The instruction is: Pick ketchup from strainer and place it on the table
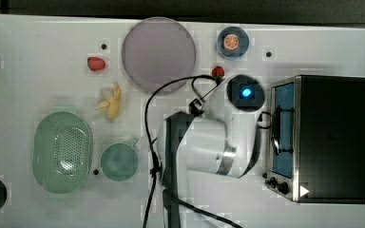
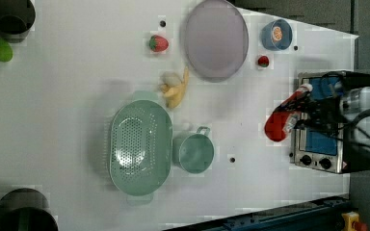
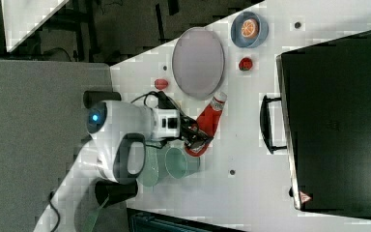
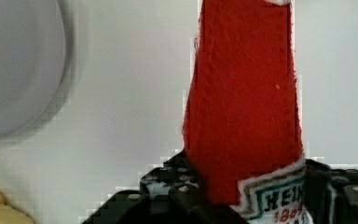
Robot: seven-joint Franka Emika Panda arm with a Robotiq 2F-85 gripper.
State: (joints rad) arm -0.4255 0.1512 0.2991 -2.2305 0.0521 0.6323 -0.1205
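My gripper (image 2: pixel 304 119) is shut on the ketchup (image 2: pixel 280 124), a red bottle with a white cap, gripping its labelled lower body. The bottle hangs tilted over the table (image 2: pixel 67 96), in front of the toaster oven in the left view. In the right view the gripper (image 3: pixel 194 137) holds the ketchup (image 3: pixel 208 121) just below the grey plate. Close up, the ketchup (image 4: pixel 242 102) rises from between the dark fingers (image 4: pixel 135 205). The pale green strainer (image 1: pixel 62 152) (image 2: pixel 139 147) lies apart with nothing in it. My arm (image 1: pixel 199 142) covers the bottle in the top view.
A grey plate (image 1: pixel 158 53), a blue bowl with an orange slice (image 1: pixel 233 42), two strawberries (image 1: pixel 96 63) (image 1: pixel 217 71) and a banana (image 1: pixel 111 102) lie on the table. A green cup (image 1: pixel 119 161) stands beside the strainer. The toaster oven (image 1: pixel 328 137) fills the top view's right.
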